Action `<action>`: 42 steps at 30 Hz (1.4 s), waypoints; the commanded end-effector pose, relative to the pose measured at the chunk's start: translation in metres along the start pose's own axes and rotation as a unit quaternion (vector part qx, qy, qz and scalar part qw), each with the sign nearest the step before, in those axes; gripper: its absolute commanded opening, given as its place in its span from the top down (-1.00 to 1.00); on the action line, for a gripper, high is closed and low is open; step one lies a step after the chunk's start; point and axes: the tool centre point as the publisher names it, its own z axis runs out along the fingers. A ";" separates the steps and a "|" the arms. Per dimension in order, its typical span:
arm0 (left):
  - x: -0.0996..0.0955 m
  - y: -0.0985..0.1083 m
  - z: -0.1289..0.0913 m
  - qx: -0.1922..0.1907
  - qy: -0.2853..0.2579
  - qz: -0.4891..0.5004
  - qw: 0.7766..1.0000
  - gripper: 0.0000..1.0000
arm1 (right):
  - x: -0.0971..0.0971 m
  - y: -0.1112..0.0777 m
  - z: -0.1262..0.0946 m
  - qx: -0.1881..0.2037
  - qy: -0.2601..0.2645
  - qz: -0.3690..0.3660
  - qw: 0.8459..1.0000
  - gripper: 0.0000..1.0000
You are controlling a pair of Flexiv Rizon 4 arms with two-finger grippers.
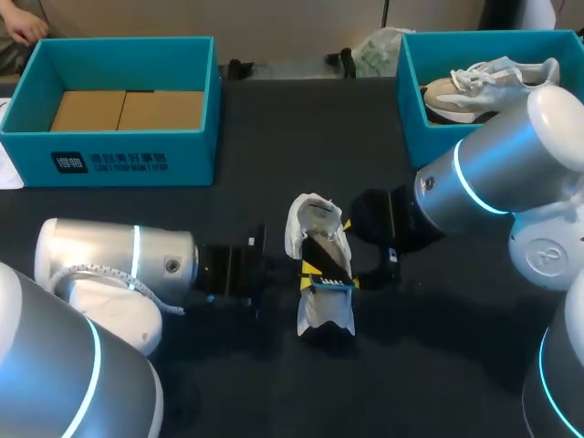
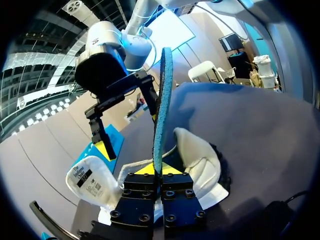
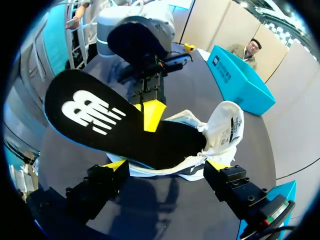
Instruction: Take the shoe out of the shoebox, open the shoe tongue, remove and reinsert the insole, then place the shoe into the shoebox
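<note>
A white shoe [image 1: 321, 310] lies on the dark table between my two arms, its tongue [image 2: 90, 181] folded open. My left gripper [image 2: 160, 169] is shut on the black, blue-edged insole [image 2: 161, 100], which stands on edge and rises out of the shoe [image 2: 200, 160]. In the right wrist view the insole [image 3: 105, 117] shows its white logo, with the left gripper's yellow fingertip [image 3: 152, 115] against it. My right gripper [image 3: 165, 167] is open, its fingers either side of the shoe [image 3: 225, 125] without touching the insole. In the head view my left gripper [image 1: 308, 271] and right gripper [image 1: 352, 255] meet at the shoe.
A teal shoebox [image 1: 119, 151] with a cardboard bottom stands at the back left. A second teal box [image 1: 411, 100] at the back right holds another pale shoe [image 1: 479, 82]. A plastic bag [image 1: 376, 50] lies at the far edge between them.
</note>
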 end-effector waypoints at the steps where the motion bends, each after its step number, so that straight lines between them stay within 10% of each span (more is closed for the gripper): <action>1: -0.003 0.008 0.012 -0.002 -0.004 0.002 1.000 1.00 | 0.001 0.001 0.001 0.001 -0.001 0.000 1.000 -1.00; 16: -0.006 0.017 0.006 -0.015 -0.011 0.005 1.000 1.00 | 0.001 0.001 0.001 0.001 -0.001 0.000 1.000 -1.00; 17: -0.005 0.014 0.005 -0.014 -0.010 0.006 1.000 0.92 | 0.001 0.001 0.001 0.001 -0.001 0.000 1.000 -1.00; 19: -0.004 0.009 0.003 -0.006 -0.011 0.008 1.000 0.15 | 0.001 0.001 0.001 0.001 -0.001 0.000 1.000 -1.00; 22: -0.003 0.002 0.002 0.004 -0.013 0.011 1.000 0.05 | 0.001 0.001 0.001 0.001 -0.001 0.000 1.000 -1.00; 31: -0.003 -0.006 0.002 0.016 -0.011 0.025 1.000 0.25 | 0.001 0.001 0.001 0.001 -0.001 0.000 1.000 -1.00; 34: 0.002 -0.003 0.006 0.016 -0.004 0.028 0.999 1.00 | 0.001 0.001 0.001 0.001 -0.001 0.000 1.000 -1.00; 42: 0.005 0.011 0.013 0.000 0.006 0.054 0.999 1.00 | 0.001 0.001 0.001 0.001 -0.001 0.000 1.000 -1.00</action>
